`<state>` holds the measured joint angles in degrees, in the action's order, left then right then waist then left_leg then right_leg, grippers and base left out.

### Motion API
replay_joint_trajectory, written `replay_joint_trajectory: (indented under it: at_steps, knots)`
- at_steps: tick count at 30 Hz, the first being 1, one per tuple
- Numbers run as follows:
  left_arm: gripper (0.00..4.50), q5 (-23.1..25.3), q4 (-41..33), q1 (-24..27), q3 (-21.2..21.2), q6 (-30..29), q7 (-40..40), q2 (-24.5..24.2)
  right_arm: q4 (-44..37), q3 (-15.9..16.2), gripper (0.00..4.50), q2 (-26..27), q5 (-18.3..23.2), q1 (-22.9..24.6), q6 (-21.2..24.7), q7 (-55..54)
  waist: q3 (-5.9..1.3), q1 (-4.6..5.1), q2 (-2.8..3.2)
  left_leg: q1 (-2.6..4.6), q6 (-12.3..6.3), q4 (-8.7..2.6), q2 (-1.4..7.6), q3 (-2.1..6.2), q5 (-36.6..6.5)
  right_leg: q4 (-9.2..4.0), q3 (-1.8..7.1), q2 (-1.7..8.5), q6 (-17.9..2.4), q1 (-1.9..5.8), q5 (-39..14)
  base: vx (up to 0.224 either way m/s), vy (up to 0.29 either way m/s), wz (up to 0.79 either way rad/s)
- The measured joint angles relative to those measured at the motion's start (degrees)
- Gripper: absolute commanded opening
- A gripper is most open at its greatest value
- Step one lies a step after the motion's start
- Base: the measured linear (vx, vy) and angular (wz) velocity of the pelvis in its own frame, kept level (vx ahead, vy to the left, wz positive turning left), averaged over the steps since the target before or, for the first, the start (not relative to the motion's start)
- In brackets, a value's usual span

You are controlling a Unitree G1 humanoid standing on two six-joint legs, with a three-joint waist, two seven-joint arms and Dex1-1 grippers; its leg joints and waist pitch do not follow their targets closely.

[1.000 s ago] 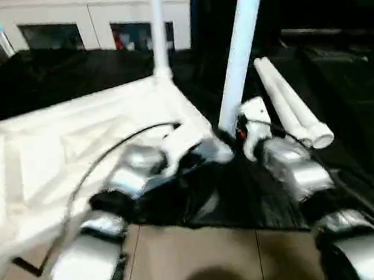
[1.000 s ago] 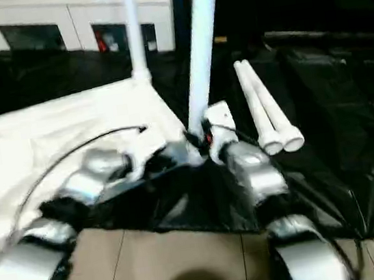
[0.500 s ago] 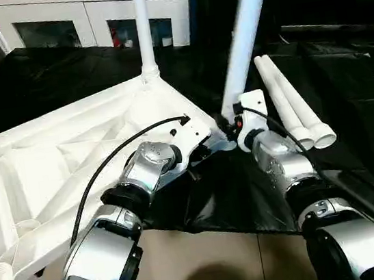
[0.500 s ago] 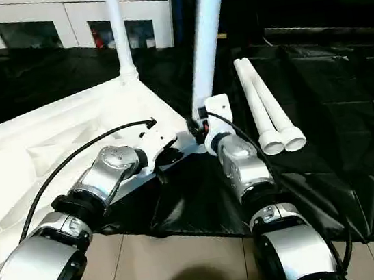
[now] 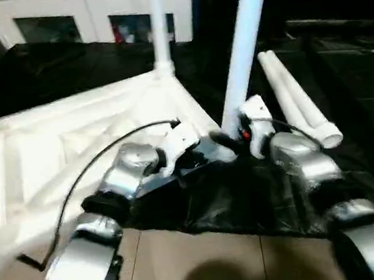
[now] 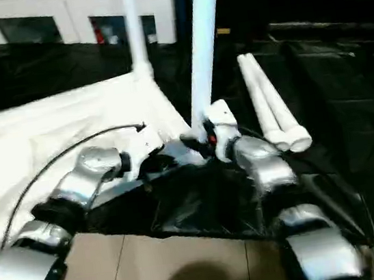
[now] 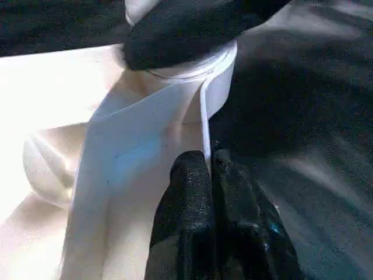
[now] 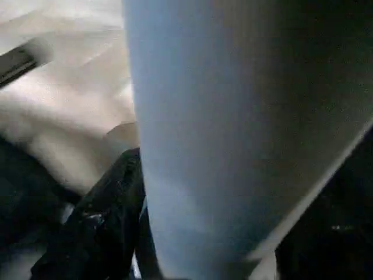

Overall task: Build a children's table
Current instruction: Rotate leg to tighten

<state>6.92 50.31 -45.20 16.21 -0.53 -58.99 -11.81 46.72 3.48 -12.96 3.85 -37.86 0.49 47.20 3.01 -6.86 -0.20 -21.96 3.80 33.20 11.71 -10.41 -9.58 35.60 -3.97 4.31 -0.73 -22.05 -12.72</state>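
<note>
Lying upside down on a black plastic sheet (image 5: 342, 57), the white plastic rectangular table top with ribbed underside (image 5: 57, 150) has two long white tubular legs standing in its corner sockets: a far leg (image 5: 158, 26) and a near leg (image 5: 243, 43). Two more white tapered legs (image 5: 299, 104) lie side by side on the sheet, near the right arm. The left tool (image 7: 208, 175) has its two black fingers pressed together with a thin edge of the top between their tips, just beside the socket of the near leg. The right tool (image 5: 232, 139) is at the base of the near leg; one black finger (image 8: 99, 221) lies beside the tube, but I cannot tell whether the tool has hold of it. A white cabinet with glass doors (image 5: 88, 18) stands behind.
</note>
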Motion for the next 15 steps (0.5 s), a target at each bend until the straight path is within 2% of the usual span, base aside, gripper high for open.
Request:
replay_joint_trajectory:
  at_steps: [7,11,15]
  knots:
    - [0.0,-1.0,-2.8,1.6,0.7,0.5,-8.1,-2.4,-6.7,4.1,3.07,-6.1,0.4,2.9,2.2,14.5,0.0,-0.6,0.08,0.0,-0.01,0.25,0.05,-0.04,0.0,0.16,0.01,0.04,0.0,0.01,0.0,0.0,0.0,0.0]
    - [0.0,-1.0,-3.3,1.8,1.6,1.5,-10.8,-3.6,-8.6,5.2,3.07,-7.6,0.4,3.7,2.8,18.0,0.0,-0.72,0.1,0.05,0.01,0.25,0.07,-0.05,0.0,0.27,0.01,0.04,0.0,0.01,0.0,0.0,0.0,0.0]
    - [0.0,-1.0,-3.3,1.8,1.7,1.6,-11.2,-3.8,-8.7,5.4,2.74,-7.6,0.4,3.7,2.8,18.4,0.0,-0.79,0.09,0.07,0.02,0.27,0.07,-0.05,0.0,0.32,0.01,0.04,0.0,0.01,0.0,0.0,0.0,0.0]
